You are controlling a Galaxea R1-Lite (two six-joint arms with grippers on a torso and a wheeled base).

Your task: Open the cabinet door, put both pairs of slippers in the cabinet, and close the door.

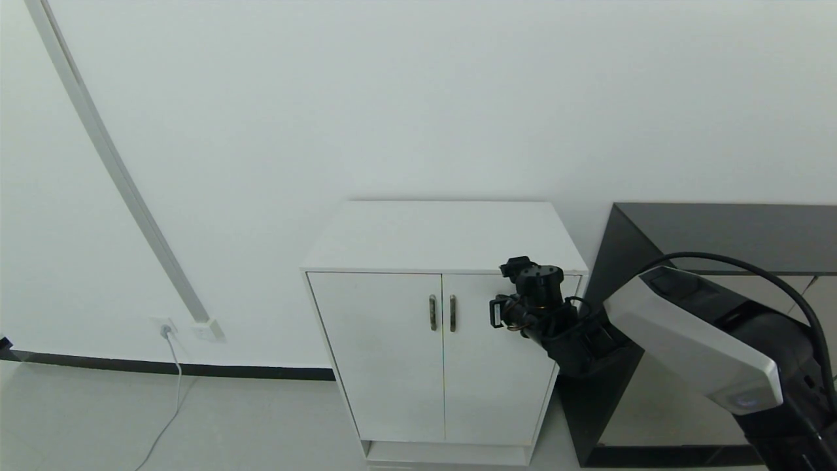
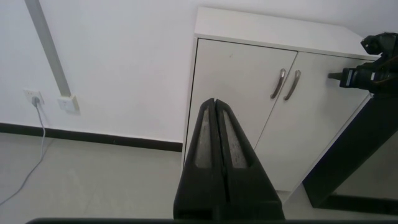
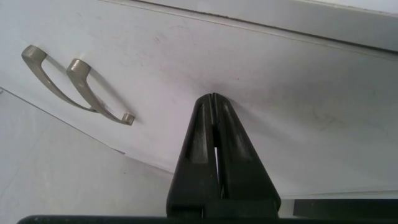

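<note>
The white cabinet [image 1: 444,235] stands against the wall with both doors closed. Two metal handles [image 1: 432,313] sit side by side at the middle seam. My right gripper [image 1: 513,267] is shut, its tips [image 3: 214,98] at or just off the upper part of the right door [image 3: 298,112], to the side of the handles [image 3: 93,93]; whether it touches I cannot tell. My left gripper [image 2: 214,102] is shut on nothing and hangs well back from the cabinet [image 2: 261,93], level with its left door. The right gripper [image 2: 373,42] also appears at the cabinet's far corner.
A dark low cabinet [image 1: 719,235] stands right beside the white one. On the wall to the left are a slanted white conduit [image 1: 111,163] and a socket [image 1: 167,327] with a grey cable trailing onto the pale floor [image 1: 98,418].
</note>
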